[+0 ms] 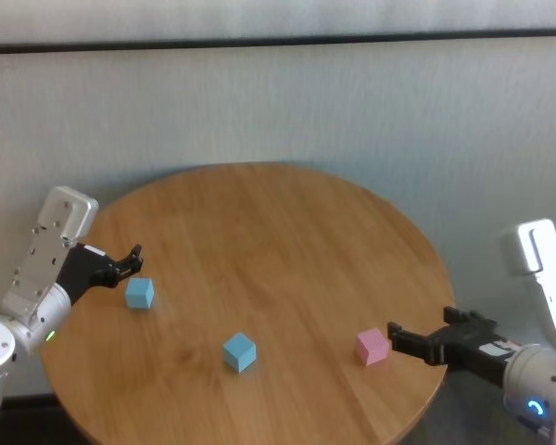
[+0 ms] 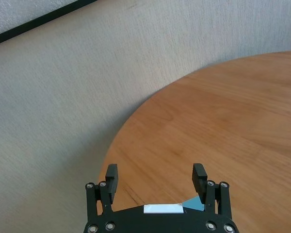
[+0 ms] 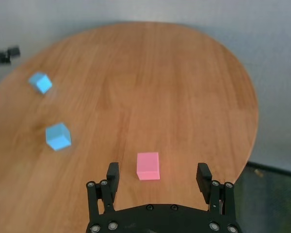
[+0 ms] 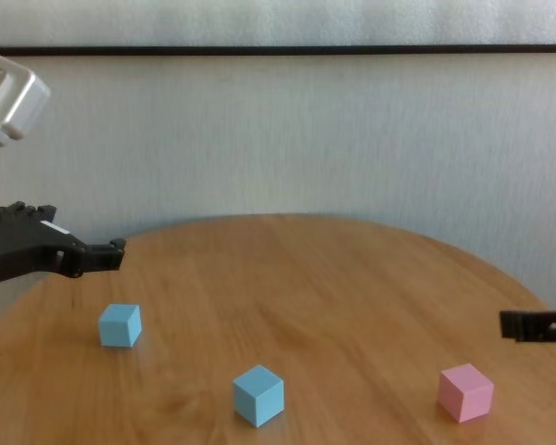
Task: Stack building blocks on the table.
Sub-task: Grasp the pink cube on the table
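On the round counter (image 1: pixel 259 241), the pink block (image 1: pixel 372 346) sits just ahead of the right tool (image 1: pixel 395 336), jaws spread (left tool (image 1: pixel 132 257) too); the tool should straddle it squarely before squeezing.

You have three building blocks lying separately on the round table (image 1: pixel 287 222), none stacked and none touching. The table top is smooth orange-brown wood grain. The first light blue cube (image 1: pixel 139 293) sits flat toward the robot's left edge of the table. The second light blue cube (image 1: pixel 239 352) rests nearer the front, roughly mid-table, turned so one vertical edge faces the robot. The pink cube (image 1: pixel 372 346) lies flat toward the robot's right, near the front edge, well apart from both blue ones. All three look matte, equal in size, and upright on one face. The second blue cube lies between the other two.
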Available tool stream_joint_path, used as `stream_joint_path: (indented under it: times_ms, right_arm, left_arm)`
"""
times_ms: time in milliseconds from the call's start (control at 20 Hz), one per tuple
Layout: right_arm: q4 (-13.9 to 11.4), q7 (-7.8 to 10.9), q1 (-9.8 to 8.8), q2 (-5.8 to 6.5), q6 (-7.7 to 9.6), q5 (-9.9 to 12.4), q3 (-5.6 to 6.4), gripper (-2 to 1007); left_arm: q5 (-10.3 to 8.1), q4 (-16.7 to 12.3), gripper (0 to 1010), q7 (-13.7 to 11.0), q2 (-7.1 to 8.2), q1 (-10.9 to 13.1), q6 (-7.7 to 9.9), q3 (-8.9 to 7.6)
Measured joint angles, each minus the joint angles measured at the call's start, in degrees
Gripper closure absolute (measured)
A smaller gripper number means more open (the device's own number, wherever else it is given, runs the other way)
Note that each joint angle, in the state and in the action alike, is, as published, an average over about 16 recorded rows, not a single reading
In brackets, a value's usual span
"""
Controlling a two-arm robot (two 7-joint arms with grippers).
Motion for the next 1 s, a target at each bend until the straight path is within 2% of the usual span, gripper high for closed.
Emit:
stream_joint_path:
  times_ms: [300, 500, 700, 1000]
  right_arm:
    - [1.5, 1.47, 1.6, 0.51, 0.38, -4.4, -3.95, 0]
    - [3.0, 1.87, 2.7, 0.2, 0.59, -6.8, -6.03, 0]
    - [4.7, 2.03, 3.69, -0.77, 0.87, -8.4, -7.31, 1]
    - [7.8, 2.42, 5.24, -2.7, 0.56, -10.2, -8.41, 0]
  left_arm:
    - [0.02, 0.0, 8, 0.0, 0.02, 0.0, 0.04, 0.02]
    - [0.04, 0.0, 8, 0.0, 0.02, 0.0, 0.06, 0.04]
    - [0.04, 0.0, 8, 0.0, 0.02, 0.0, 0.07, 0.04]
    - [0.04, -0.1, 8, 0.0, 0.03, 0.0, 0.09, 0.05]
